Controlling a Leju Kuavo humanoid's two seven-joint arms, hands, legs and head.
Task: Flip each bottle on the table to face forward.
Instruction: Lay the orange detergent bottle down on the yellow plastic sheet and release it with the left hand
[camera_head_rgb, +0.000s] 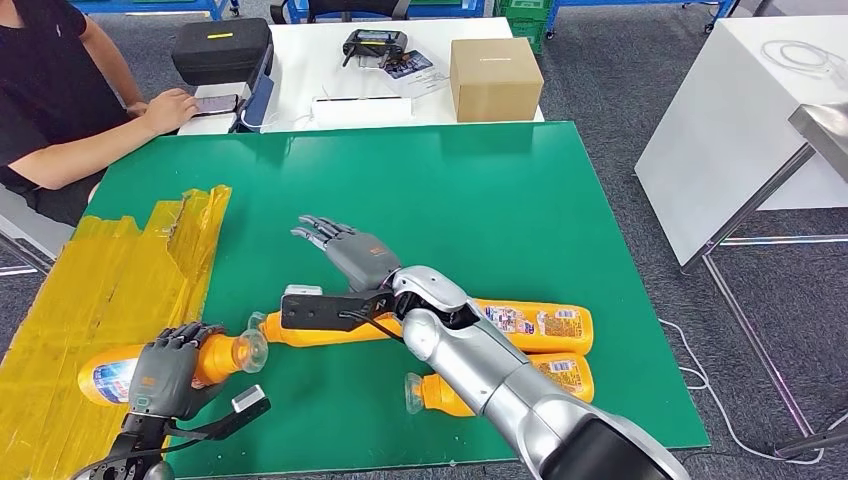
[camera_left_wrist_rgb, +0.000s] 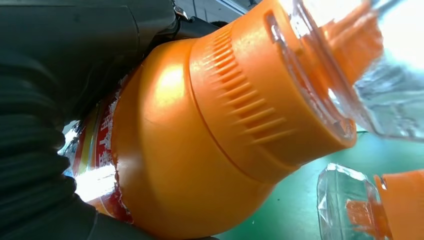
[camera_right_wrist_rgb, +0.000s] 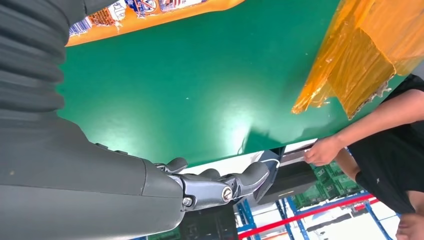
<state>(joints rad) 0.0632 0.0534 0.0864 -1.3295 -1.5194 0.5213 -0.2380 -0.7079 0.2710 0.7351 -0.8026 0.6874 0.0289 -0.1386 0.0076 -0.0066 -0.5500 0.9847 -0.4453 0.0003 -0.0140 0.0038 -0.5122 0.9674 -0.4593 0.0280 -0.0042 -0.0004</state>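
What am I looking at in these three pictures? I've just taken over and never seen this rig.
It is a humanoid with two silver arms. The wide picture is from its head, looking down at a green table. The other two come from cameras at each wrist and are turned. The left robot hand grips an orange bottle near its neck, over yellow plastic sheeting; its wrist camera shows that bottle close up. The right robot hand hovers open, holding nothing. Three more orange bottles lie on their sides. A person sits at the far corner.
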